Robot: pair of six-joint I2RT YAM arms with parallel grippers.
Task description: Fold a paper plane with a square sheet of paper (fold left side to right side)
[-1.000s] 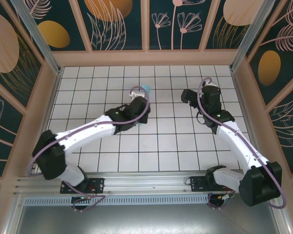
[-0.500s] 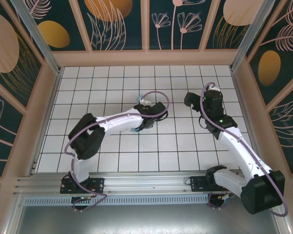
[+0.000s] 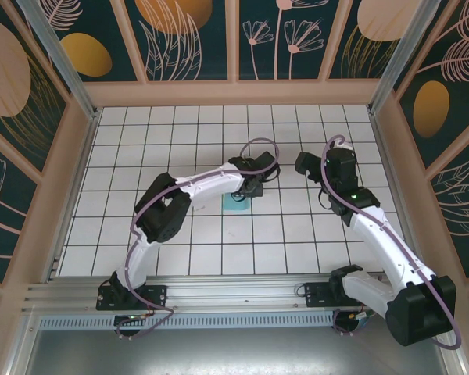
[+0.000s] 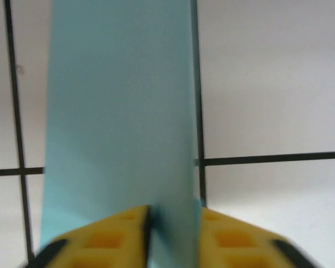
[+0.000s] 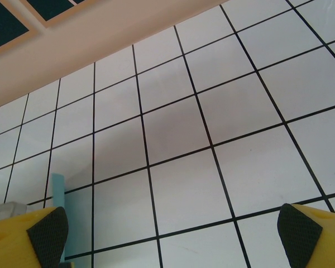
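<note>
My left fingers (image 4: pixel 103 237) are opening at the paper (image 4: pixel 117 106), apparently mid-fold; my right fingers (image 5: pixel 42 231) are spread, empty. Next: lay the paper's edge rightward, aligned.

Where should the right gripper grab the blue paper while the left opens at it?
Probably the free end of the paper, opposite the left gripper, which is opening at its near end. The folded strip runs straight out from there, leaving the far end clear. Bring the open right gripper in from its own side, low, across the thin edge.
</note>
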